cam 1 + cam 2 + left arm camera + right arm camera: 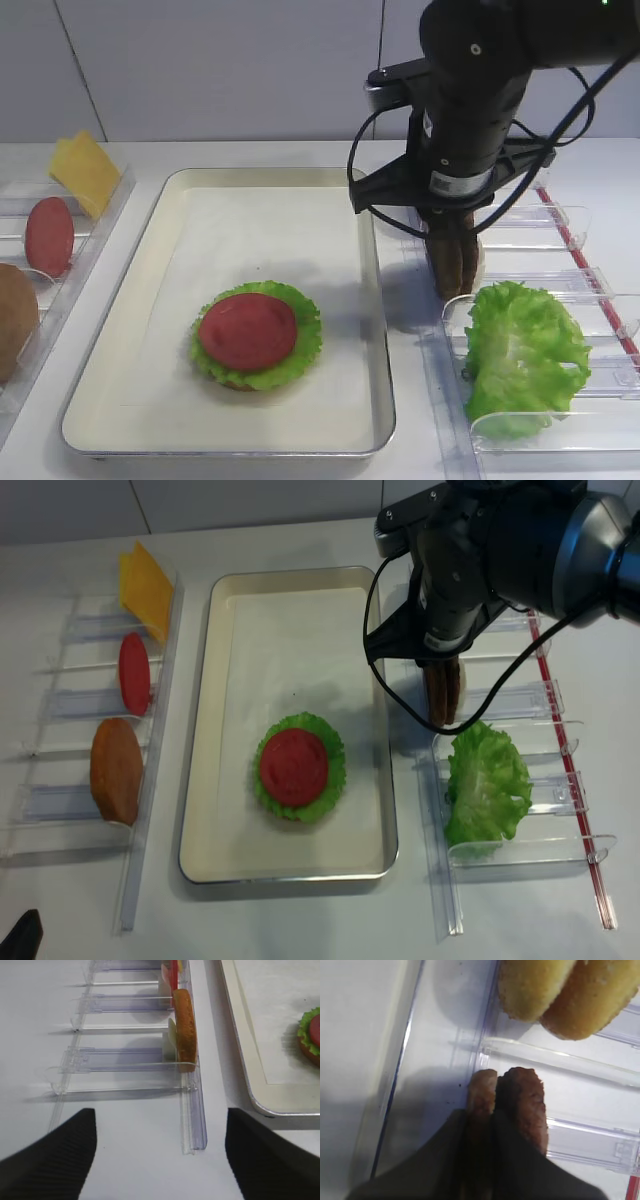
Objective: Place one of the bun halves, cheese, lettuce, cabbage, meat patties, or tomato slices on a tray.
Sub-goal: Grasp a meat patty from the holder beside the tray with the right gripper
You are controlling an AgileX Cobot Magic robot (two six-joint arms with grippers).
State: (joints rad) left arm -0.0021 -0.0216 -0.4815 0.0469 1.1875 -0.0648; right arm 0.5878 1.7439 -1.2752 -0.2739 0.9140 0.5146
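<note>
Two dark brown meat patties [456, 268] stand on edge in the clear rack right of the tray [375, 330]. My right gripper [480, 1116] reaches down from above and is shut on the left patty [482, 1091]. One dark finger lies left of it and the other sits between it and the second patty [524, 1102]. On the tray's paper lies a stack of bun, lettuce [300, 350] and a tomato slice [247, 331]. My left gripper [160, 1160] hangs open over bare table near the left rack, with nothing in it.
The left rack holds cheese [85, 170], a tomato slice [48, 236] and a bun half [184, 1030]. A lettuce leaf [525, 355] fills the right rack's near slot. Two golden-tan crumbly rounds [560, 990] stand one slot beyond the patties.
</note>
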